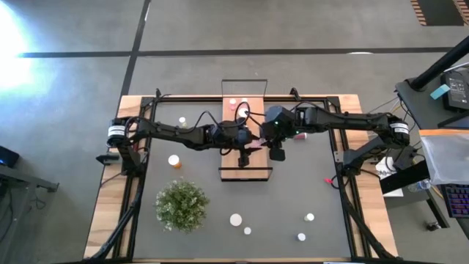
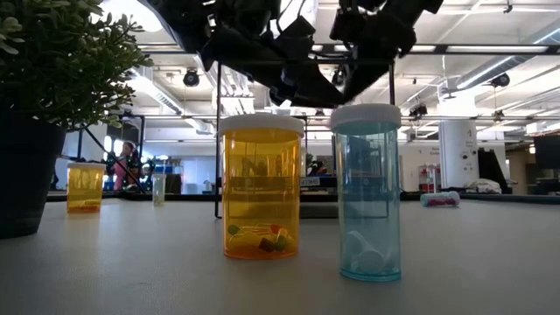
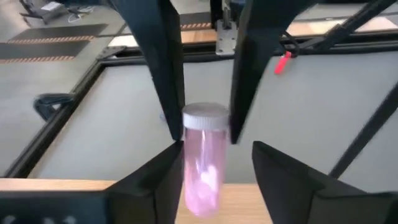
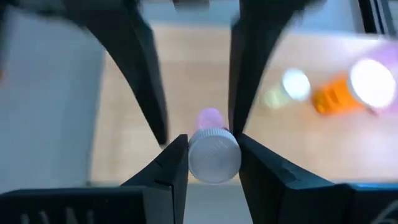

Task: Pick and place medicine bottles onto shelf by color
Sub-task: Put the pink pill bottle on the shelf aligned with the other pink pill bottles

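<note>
Pink bottle [image 4: 213, 154] pinched between right hand [image 4: 213, 155] fingers.

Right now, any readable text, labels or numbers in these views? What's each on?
None readable.
Pink bottle, between the fingers of both hands: no label visible.
Orange bottle and blue bottle in the low view: no print visible.
Room signage behind: too small to read.
</note>
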`<move>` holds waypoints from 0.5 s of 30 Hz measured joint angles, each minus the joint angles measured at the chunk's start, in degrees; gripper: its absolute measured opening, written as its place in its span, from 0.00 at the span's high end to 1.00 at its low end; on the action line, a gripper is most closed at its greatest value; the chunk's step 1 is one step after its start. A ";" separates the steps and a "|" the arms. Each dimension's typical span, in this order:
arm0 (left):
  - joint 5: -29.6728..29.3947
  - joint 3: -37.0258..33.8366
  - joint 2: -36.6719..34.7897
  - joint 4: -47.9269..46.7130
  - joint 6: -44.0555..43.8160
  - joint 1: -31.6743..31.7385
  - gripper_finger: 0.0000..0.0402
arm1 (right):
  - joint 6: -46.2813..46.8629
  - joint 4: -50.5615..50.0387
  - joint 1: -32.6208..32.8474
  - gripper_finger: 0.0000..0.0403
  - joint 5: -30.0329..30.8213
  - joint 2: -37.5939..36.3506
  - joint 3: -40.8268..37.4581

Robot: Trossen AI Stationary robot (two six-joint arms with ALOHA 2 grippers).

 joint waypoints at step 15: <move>-17.98 0.12 -9.30 -22.22 -0.34 0.62 0.51 | -0.05 -0.04 -7.70 0.72 9.74 -0.61 -0.48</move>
